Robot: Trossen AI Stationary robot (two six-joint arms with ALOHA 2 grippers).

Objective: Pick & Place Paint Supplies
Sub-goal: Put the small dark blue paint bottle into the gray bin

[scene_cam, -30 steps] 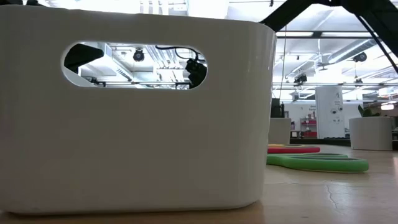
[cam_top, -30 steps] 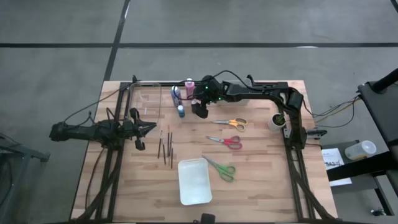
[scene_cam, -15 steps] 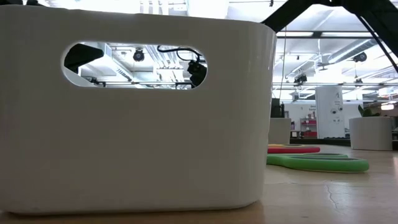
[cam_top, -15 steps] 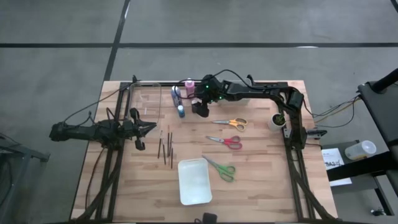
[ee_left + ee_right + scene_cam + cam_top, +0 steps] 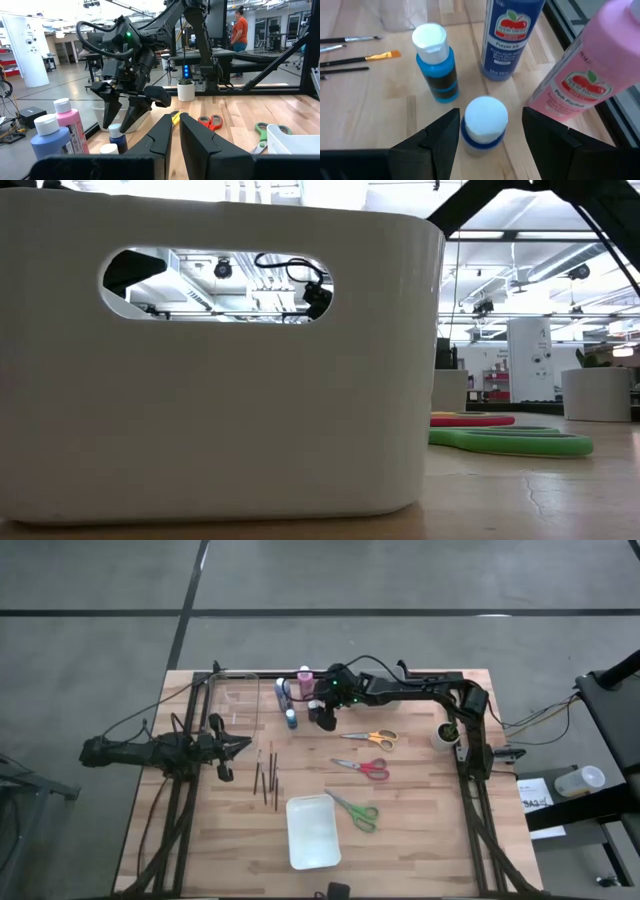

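Note:
My right gripper (image 5: 491,120) is open and points down over the short dark bottle (image 5: 484,124), which has a white cap. One finger stands on each side of it, with a gap to the cap. Around it the short teal bottle (image 5: 436,65), the blue bottle (image 5: 512,35) and the tall pink bottle (image 5: 590,75) stand upright. In the high view this group sits near the table's far edge, under my right gripper (image 5: 320,716). The thin brushes (image 5: 267,775) and the orange (image 5: 372,738), red (image 5: 365,768) and green scissors (image 5: 358,812) lie flat. My left gripper (image 5: 232,745) waits at the left, shut.
A white bin (image 5: 311,830) stands near the table's near edge and fills most of the low view (image 5: 220,380). A clear container (image 5: 232,698) sits at the far left, and a small white pot with a plant (image 5: 447,733) at the right. A person stands in the room beyond.
My right arm has shifted only slightly above the bottles. Its gripper stays open over the short dark bottle.

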